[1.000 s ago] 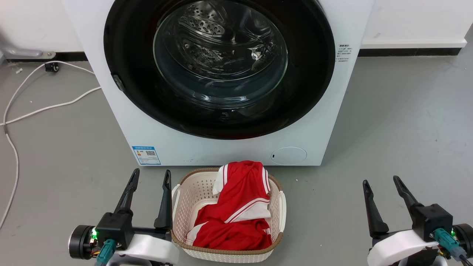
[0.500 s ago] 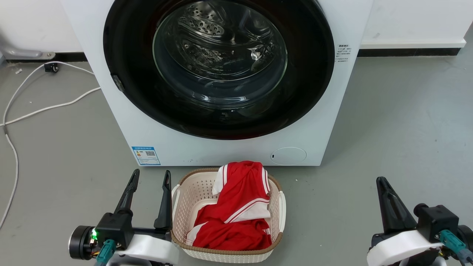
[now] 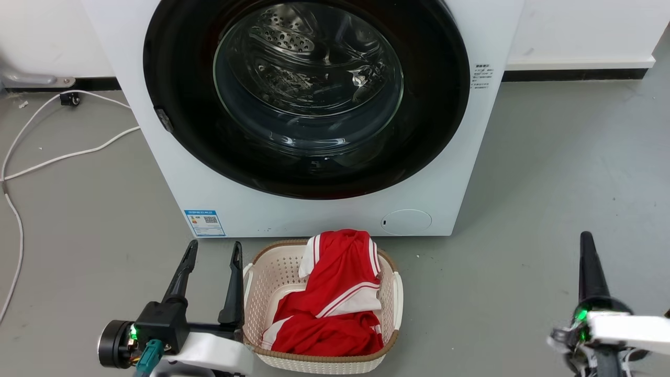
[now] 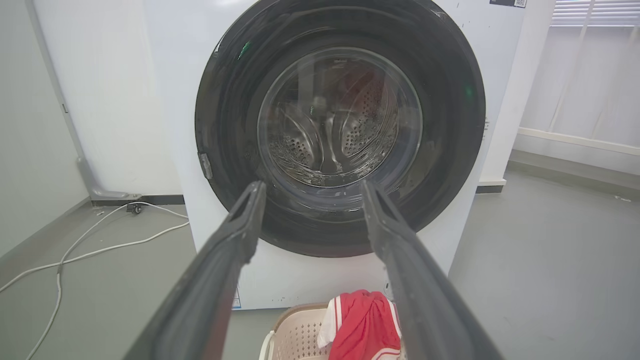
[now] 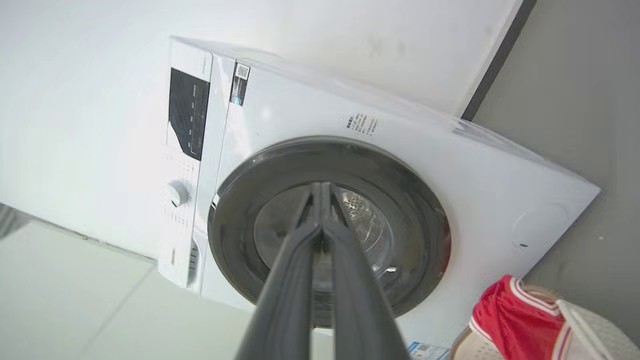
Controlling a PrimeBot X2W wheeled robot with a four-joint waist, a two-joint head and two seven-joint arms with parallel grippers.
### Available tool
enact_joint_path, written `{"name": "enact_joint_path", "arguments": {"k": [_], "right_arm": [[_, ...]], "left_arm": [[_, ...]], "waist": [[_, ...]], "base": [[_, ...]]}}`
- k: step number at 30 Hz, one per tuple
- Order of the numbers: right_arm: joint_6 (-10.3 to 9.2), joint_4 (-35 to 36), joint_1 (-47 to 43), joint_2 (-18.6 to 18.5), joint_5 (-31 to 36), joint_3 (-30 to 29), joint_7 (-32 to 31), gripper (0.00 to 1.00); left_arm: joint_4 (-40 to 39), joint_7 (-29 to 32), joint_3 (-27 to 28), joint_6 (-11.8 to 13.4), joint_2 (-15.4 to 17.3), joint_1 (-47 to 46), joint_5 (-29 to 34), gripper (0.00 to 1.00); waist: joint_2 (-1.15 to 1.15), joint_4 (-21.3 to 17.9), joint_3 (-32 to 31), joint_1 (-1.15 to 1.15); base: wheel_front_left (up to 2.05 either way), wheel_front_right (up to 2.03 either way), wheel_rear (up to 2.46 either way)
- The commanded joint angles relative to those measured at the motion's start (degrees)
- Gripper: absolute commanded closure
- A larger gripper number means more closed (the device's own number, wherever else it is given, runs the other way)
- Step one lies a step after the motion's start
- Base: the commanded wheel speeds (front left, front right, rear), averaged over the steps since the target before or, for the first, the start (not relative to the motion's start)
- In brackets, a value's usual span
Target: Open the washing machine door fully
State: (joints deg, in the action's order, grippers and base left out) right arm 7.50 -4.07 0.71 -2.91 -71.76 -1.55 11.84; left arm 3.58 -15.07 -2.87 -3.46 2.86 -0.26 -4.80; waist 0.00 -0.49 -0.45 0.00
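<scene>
Left hand (image 3: 215, 244): fingers spread apart, released, holding nothing and touching nothing. It sits low in front of the washing machine (image 3: 319, 217), toward the machine's left front corner, fingers pointing at the front panel and well short of it.

Right hand (image 5: 320, 186): fingers pressed together along their length, clenched on nothing. It stands off in front of the machine's right side, well apart from the cabinet. In the right wrist view its fingertips line up with the door glass.

Laundry basket (image 3: 260, 287): cream lattice, on the floor just in front of the machine's lower panel and below the door. It is just beside the left hand's inner finger and holds a red and white garment (image 3: 335, 306).

Washing machine door (image 3: 306, 99): set in the machine's front and lying closed, flush against the cabinet. It has a wide glossy black rim around a bulging clear glass centre, through which the perforated steel drum shows. A small metal fitting (image 3: 164, 118) sits on the rim's left edge.

Room for moving: a broad stretch of grey floor (image 3: 549, 173) lies to the machine's right. To the machine's left a white cable (image 3: 70, 155) trails across the floor. A white wall (image 3: 576, 26) stands behind the machine.
</scene>
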Motion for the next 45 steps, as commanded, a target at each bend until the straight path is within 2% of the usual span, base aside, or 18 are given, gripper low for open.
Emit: {"name": "enact_joint_path", "arguments": {"k": [1,5,11,15,19,24,30,33,36,45], "right_arm": [[-0.02,-0.03,0.98,0.05,-3.75,0.0,0.26,1.0],[-0.02,-0.16,3.86,0.04,-21.83,-1.71,-0.18,1.0],[-0.02,-4.76,10.84,-3.26,-32.03,-4.44,-2.34,1.0],[-0.02,-10.13,18.54,-7.75,-36.06,-3.81,-3.2,1.0],[-0.01,-16.66,27.17,-12.82,-38.11,-1.57,-4.09,1.0],[-0.01,-26.36,39.6,-19.93,-38.85,3.94,-6.87,1.0],[-0.01,-37.96,55.04,-25.91,-36.57,14.03,-12.5,1.0],[-0.01,-43.47,62.87,-26.96,-35.25,19.23,-16.42,1.0],[-0.01,-48.64,69.85,-26.45,-34.0,24.01,-20.89,1.0],[-0.01,-62.18,85.01,-21.43,-28.88,34.43,-30.78,1.0]], "left_arm": [[0.06,-0.15,0.02,0.12,0.03,0.44,-0.21,0.0],[-0.18,-0.15,0.11,0.26,0.03,0.49,-0.37,0.0],[-0.89,-0.15,0.31,-0.1,0.19,-1.15,0.0,0.0],[-1.35,-0.14,0.27,-0.42,0.21,-2.49,0.1,0.0],[-1.86,-0.14,0.17,-0.72,0.22,-4.4,0.1,0.0],[-2.82,-0.15,0.03,-1.17,0.2,-6.46,0.12,0.0],[-4.26,-0.14,-0.07,-1.66,0.24,-8.11,0.31,0.0],[-4.9,-0.14,-0.04,-1.91,0.21,-8.86,0.25,0.0],[-5.19,-0.14,0.06,-2.0,0.3,-9.57,0.26,0.0],[-6.64,-0.14,-0.12,-2.7,0.46,-12.29,0.15,0.0]], "waist": [[0.0,0.0,0.0,0.0],[0.0,-0.23,0.25,0.0],[0.0,-0.41,2.16,0.0],[0.0,-0.16,4.48,0.0],[0.0,0.45,7.24,0.0],[0.0,1.25,10.38,0.0],[0.0,2.2,13.88,0.0],[0.0,2.54,15.62,0.0],[0.0,2.77,17.29,0.0],[0.0,3.87,22.02,0.0]], "base": [[0.0,0.0,0.0],[0.0,0.0,0.0],[0.0,0.0,0.0],[0.0,0.0,0.0],[0.0,0.0,0.0],[0.0,0.0,0.0],[0.0,0.0,0.0],[0.0,0.0,0.0],[0.0,0.0,0.0],[0.0,0.0,0.0]]}}
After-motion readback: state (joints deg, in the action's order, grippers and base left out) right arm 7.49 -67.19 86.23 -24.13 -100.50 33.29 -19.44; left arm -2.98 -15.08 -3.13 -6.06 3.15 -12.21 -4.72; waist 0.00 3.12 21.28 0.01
